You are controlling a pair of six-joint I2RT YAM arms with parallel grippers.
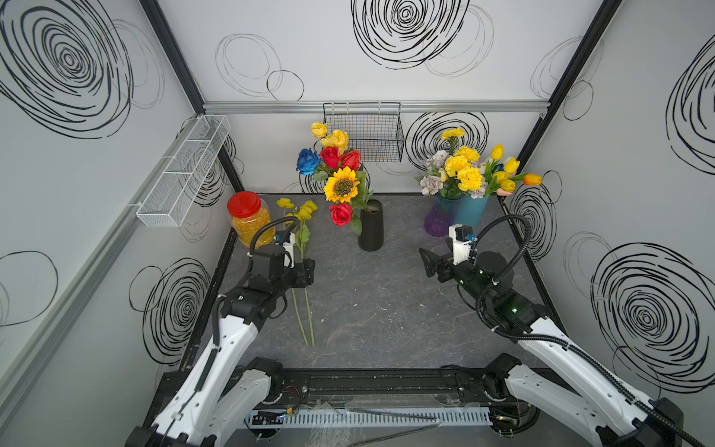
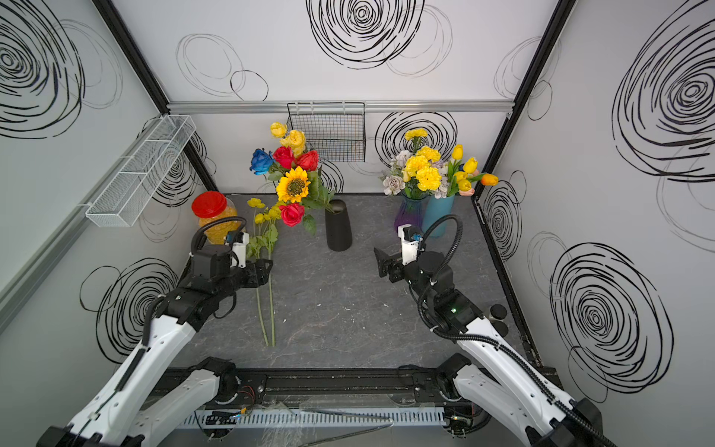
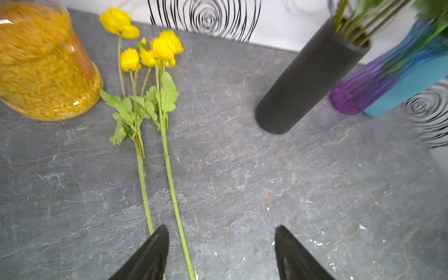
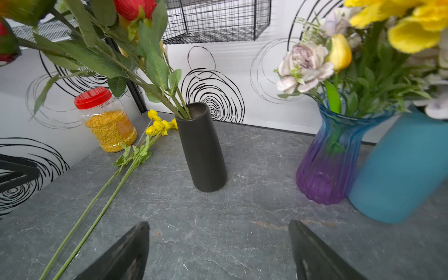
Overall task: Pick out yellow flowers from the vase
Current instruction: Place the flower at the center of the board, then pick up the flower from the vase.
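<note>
Two yellow flowers point(image 1: 305, 211) on long green stems point(image 3: 169, 179) lie flat on the grey table, left of the black vase point(image 1: 370, 226). That vase holds a sunflower point(image 1: 341, 185), yellow roses point(image 1: 334, 137), and red and blue roses. My left gripper point(image 3: 221, 229) hovers open over the lying stems: one stem runs between its fingers untouched, the other passes under a finger point(image 3: 155, 249). In both top views it sits at mid-stem point(image 2: 263, 271). My right gripper point(image 4: 218, 224) is open and empty, right of the black vase point(image 4: 201, 150) and pointing at it.
A red-lidded jar point(image 1: 248, 222) of yellow grains stands at the back left. A purple vase point(image 1: 439, 218) and a teal vase point(image 1: 470, 211) with yellow, white and lilac blooms stand at the back right. A black wire basket point(image 1: 363, 131) hangs on the back wall, and a white mesh basket point(image 1: 185, 170) on the left wall.
</note>
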